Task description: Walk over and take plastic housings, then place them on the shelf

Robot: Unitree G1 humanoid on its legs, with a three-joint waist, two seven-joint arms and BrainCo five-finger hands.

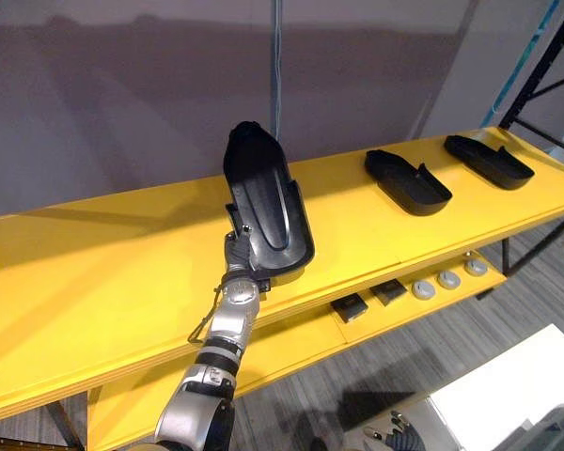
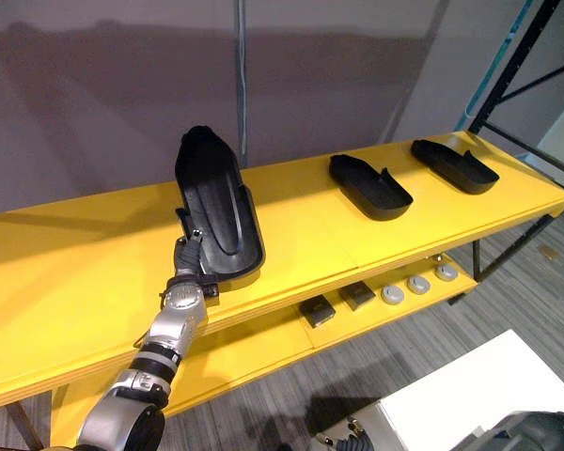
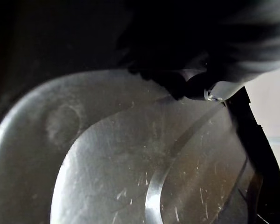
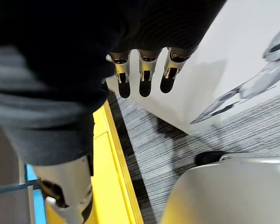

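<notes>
My left hand [image 1: 237, 252] is shut on the lower end of a long black plastic housing [image 1: 263, 197], holding it tilted upright just above the top board of the yellow shelf [image 1: 103, 272]. Seen close in the left wrist view, the housing [image 3: 130, 163] shows its scratched inner surface. Two more black housings [image 1: 406, 181] [image 1: 487, 160] lie flat on the shelf further right. My right hand [image 4: 141, 79] hangs low beside the shelf, fingers straight and holding nothing.
The lower yellow board [image 1: 291, 338] carries two small black blocks [image 1: 350, 306] and several round grey discs [image 1: 448, 279]. A white table [image 1: 517, 385] stands at the lower right on the grey floor. A dark rack upright [image 1: 536, 66] rises at the far right.
</notes>
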